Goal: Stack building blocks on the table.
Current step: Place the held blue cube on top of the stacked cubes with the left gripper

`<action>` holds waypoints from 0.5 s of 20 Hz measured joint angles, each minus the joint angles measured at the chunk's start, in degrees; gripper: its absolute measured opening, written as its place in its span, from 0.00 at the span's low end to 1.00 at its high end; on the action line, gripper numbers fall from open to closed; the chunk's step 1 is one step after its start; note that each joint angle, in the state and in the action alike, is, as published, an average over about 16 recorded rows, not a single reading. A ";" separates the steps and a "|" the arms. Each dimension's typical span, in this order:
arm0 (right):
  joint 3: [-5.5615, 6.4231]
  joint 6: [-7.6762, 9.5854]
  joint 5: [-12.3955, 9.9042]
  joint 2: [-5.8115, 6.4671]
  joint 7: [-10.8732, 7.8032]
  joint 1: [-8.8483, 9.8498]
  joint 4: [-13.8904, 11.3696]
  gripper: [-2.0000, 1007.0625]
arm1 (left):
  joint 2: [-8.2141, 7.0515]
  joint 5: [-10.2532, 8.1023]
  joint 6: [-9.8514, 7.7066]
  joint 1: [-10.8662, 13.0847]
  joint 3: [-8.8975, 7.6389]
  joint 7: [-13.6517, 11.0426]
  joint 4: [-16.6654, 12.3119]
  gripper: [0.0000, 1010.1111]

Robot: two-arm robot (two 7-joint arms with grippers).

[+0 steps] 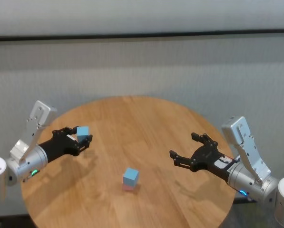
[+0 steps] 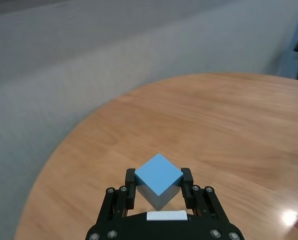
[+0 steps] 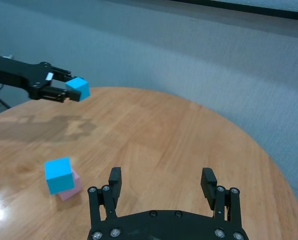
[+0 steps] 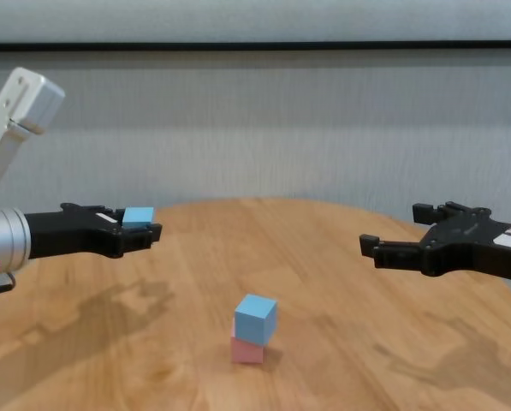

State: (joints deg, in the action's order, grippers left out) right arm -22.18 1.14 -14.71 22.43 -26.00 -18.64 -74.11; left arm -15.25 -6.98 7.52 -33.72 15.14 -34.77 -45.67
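Left hand (image 1: 80, 136) clamped on a blue block (image 1: 83, 132), held above the desk (image 1: 146, 123) at its left side. Right hand (image 1: 189, 148) spread wide, empty, over the right side. Mid-desk: second blue block (image 1: 131, 176) atop pink block (image 1: 128, 187).

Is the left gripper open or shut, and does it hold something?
Shut on a blue block. The left gripper has a finger pressed on each side, and the chest view shows the block lifted above the table.

One block (image 1: 131, 176) atop another (image 1: 128, 187), mid-table (image 1: 180, 128)
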 joint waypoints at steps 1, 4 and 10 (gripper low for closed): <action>0.00 0.00 0.00 0.00 0.00 0.00 0.00 0.99 | -0.39 -0.22 -0.37 0.68 0.20 -0.52 -1.47 0.56; 0.00 0.00 0.00 0.00 0.00 0.00 0.00 0.99 | -1.39 -1.05 -1.16 2.52 0.74 -2.09 -5.26 0.56; 0.00 0.00 0.00 0.00 0.00 0.00 0.00 0.99 | -2.72 -2.97 -1.67 5.07 1.77 -5.33 -10.10 0.56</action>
State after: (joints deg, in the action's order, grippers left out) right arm -22.18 1.14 -14.71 22.43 -26.00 -18.64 -74.11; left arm -17.97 -9.95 5.85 -28.64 16.91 -40.10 -55.78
